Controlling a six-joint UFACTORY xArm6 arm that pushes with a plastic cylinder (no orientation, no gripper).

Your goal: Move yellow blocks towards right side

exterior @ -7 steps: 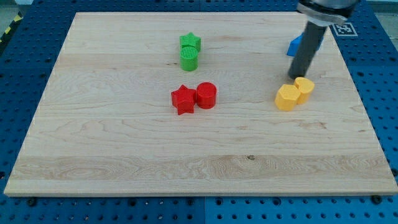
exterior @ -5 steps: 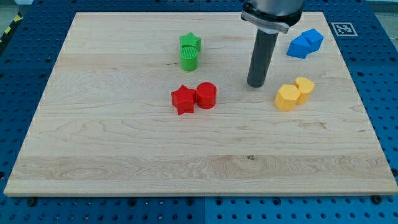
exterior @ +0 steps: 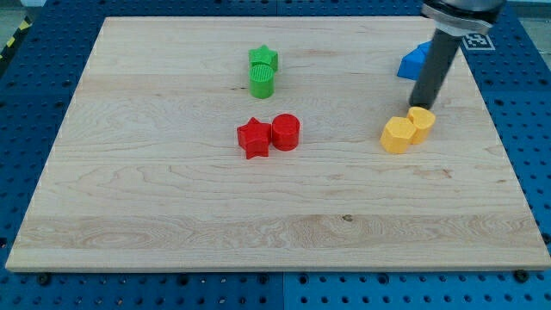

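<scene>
Two yellow blocks sit touching at the board's right of middle: a yellow hexagon (exterior: 397, 135) and a smaller yellow block (exterior: 421, 123) just to its upper right. My tip (exterior: 419, 106) stands right above the smaller yellow block, at its top edge, touching or almost touching it. The rod leans up to the view's top right and hides part of the blue blocks (exterior: 411, 62).
A green star (exterior: 263, 58) and green cylinder (exterior: 262, 82) sit together at upper middle. A red star (exterior: 253, 138) and red cylinder (exterior: 286, 132) sit together at the centre. The wooden board (exterior: 172, 215) lies on a blue pegboard table.
My tip swung from above the yellow blocks out to their left, then back right to the top edge of the smaller yellow block. The blocks have not visibly moved.
</scene>
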